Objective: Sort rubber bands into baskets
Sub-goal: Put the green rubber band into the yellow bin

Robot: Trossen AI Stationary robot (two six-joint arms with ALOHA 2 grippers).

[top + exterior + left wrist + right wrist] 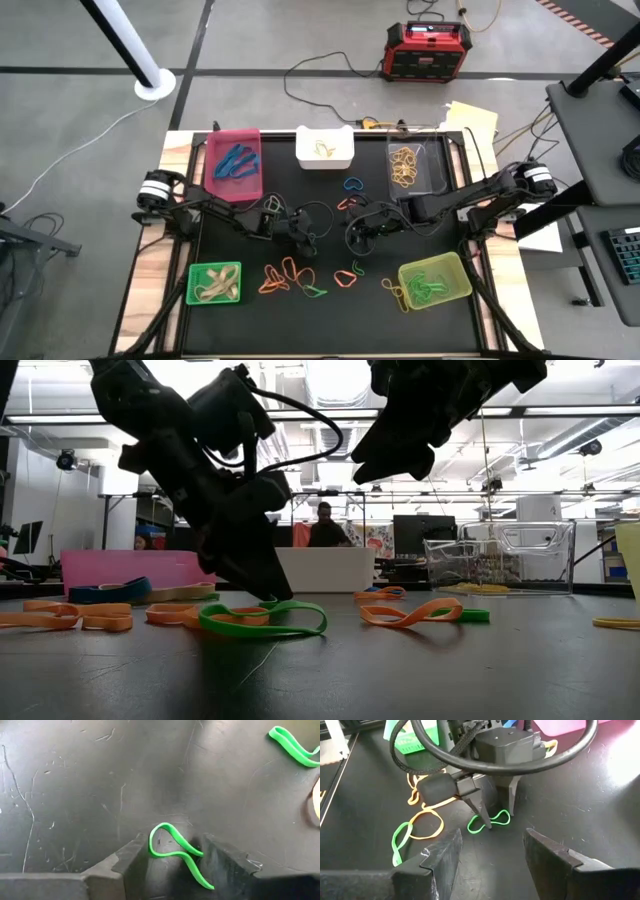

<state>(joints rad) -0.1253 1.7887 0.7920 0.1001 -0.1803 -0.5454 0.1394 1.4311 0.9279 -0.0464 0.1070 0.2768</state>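
Pink basket (234, 162): at the far left of the bench (330, 305); blue bands lie in it.
White basket (324, 147): far middle; a pale yellowish band inside.
Clear basket (416, 166): far right; tan bands heaped inside.
Bright green basket (216, 283): near left; pale tan bands inside.
Yellow-green basket (435, 281): near right; green bands inside, one yellow band draped at its left edge.
Loose rubber bands (285, 277): orange and green loops lie scattered on the dark bench between the two near baskets, with a blue one and more orange ones nearer the clear basket.
Left claw (492, 820): down at the middle of the bench, fingers apart, tips at the surface on either side of a green band (176, 853). The band lies flat in a curl between the tips; one tip touches it, and it is not clamped.
Right claw (357, 240): hovers just right of the left one, above the bench, fingers spread wide, holding nothing.
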